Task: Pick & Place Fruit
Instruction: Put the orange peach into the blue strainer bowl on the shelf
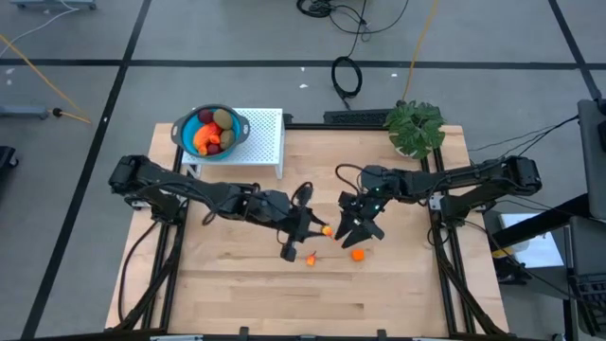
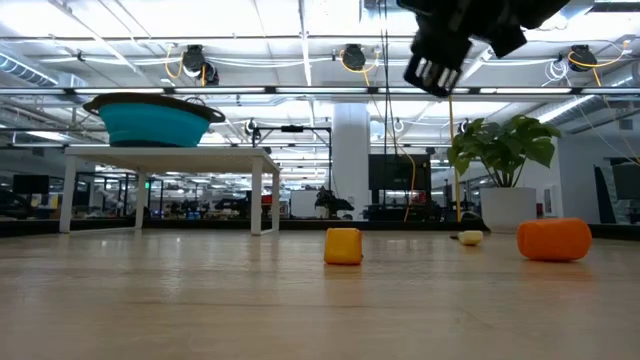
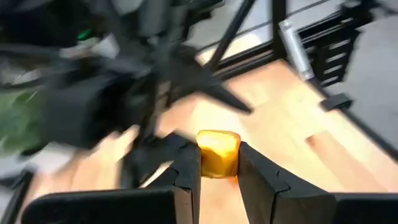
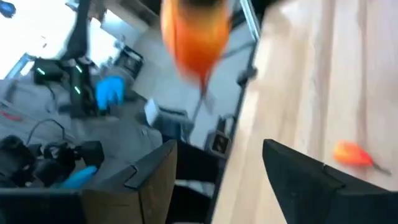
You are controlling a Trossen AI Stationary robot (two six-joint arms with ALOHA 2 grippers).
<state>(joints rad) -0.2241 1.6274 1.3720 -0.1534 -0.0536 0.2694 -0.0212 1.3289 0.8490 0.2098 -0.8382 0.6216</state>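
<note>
The fruit is split up: in the high view some pieces already sit in the blue bowl (image 1: 211, 131) on the white stand (image 1: 265, 133), and small orange bits lie on the tabletop (image 1: 237, 294). One bit (image 1: 358, 254) lies just by the right claw (image 1: 360, 230), another (image 1: 310, 259) lies near the left claw (image 1: 312, 230), and a third bit (image 1: 327, 229) sits at the left claw's tip.

In the low view, a yellow-orange chunk (image 2: 343, 245) and a bigger orange piece (image 2: 554, 240) rest on the wood, with a claw (image 2: 440, 70) hanging high above them.

In the left wrist view, the left claw is squeezed onto a yellow-orange piece (image 3: 217, 152). The hold looks small and close to the tips, so the piece could pop out on the long trip to the bowl.

In the right wrist view, the right claw (image 4: 214, 168) stands wide apart and holds nothing. A blurry orange piece (image 4: 194, 34) shows close by. The two claws are very near each other, so they could bump, or knock loose bits away.
</note>
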